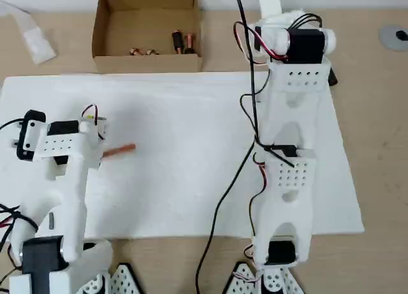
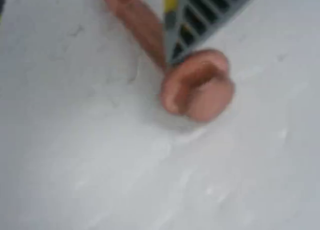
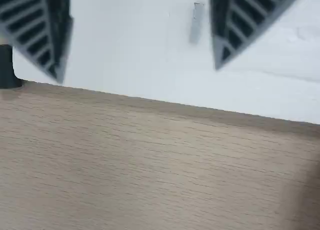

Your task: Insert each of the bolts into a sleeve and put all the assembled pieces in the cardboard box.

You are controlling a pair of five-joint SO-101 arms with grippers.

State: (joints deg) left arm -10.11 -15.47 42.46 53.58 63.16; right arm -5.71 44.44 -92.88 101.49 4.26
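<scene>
- a pale wooden table (image 1: 382,115) carries a wide white mat (image 1: 191,179), and both arms stand at the table's near edge.
- an open brown cardboard box (image 1: 102,26) sits on the table just beyond the mat's far edge, towards the left.
- inside the box, along its near wall, lie several copper-coloured assembled pieces (image 1: 182,42): two darker ones to the right and smaller ones to the left.
- a copper-coloured metal bolt with a round head (image 1: 120,151) lies on the left part of the mat, well apart from the box.
- in the left wrist view the bolt's head (image 2: 197,85) rests on the mat and its shaft runs off the frame.
- the left gripper (image 1: 99,152) sits right at the bolt's near end; whether it grips the bolt cannot be told.
- the right arm stretches along the mat's right side, past the box's right wall.
- the right gripper (image 3: 137,70) is spread wide with nothing between its tips, above the line where the mat meets bare wood.
- a flat grey disc (image 1: 392,36) lies on the table at the far right.
</scene>
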